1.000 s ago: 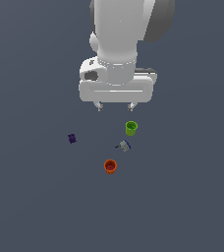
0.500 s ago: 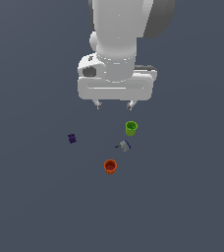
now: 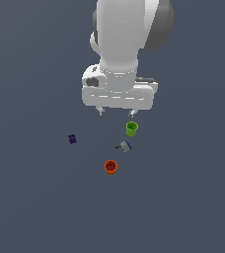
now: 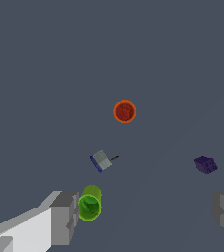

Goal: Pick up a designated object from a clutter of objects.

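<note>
A white Franka arm's two-finger gripper [image 3: 116, 112] hangs above a dark grey floor with its jaws spread wide and nothing between them, short of the target: a tiny irregular grey-white item with a dark blue patch and a thin black stub [image 3: 125, 146], lying on the floor between a small lime-green cup [image 3: 131, 128] and a small orange-red cup [image 3: 110, 167], near both but touching neither. A tiny dark purple piece [image 3: 72, 139] sits well apart, toward the exterior view's left. The wrist view shows the grey-white item [image 4: 101, 160] out ahead of the fingers [image 4: 64, 217], with the green cup [image 4: 89, 205] just beside one finger. Done well, the approach would centre the hand over the grey-white item before descending, with the fingers turned to close across its body rather than the black stub, and with room kept from the green cup, which seems the likeliest thing to be knocked. The forearm stands near vertical, wrist pointing straight down, hand well clear of the floor
</note>
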Tool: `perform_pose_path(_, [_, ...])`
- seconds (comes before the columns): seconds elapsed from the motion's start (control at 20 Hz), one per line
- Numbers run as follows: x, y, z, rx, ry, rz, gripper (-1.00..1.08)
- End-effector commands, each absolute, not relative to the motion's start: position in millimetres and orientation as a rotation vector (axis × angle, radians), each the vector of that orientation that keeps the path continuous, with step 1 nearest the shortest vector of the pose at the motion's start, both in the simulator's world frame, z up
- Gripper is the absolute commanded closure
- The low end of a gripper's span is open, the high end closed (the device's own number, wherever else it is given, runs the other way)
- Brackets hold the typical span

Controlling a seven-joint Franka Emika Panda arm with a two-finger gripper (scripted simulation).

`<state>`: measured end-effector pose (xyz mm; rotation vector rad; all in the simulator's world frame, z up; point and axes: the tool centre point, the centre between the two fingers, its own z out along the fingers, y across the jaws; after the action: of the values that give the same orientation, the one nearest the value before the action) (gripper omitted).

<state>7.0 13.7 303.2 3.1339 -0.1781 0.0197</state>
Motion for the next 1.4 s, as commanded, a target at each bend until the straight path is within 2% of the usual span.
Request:
perform_pose_path(0.0, [8, 16, 292, 3.132, -0.241, 0.018, -0.92])
perform_pose_path(0.65, [10, 33, 215, 3.070, -0.707, 0.008, -0.92])
perform_pose_path(1.35, [-3, 48, 131, 2.905, -1.220, -0.001, -0.92])
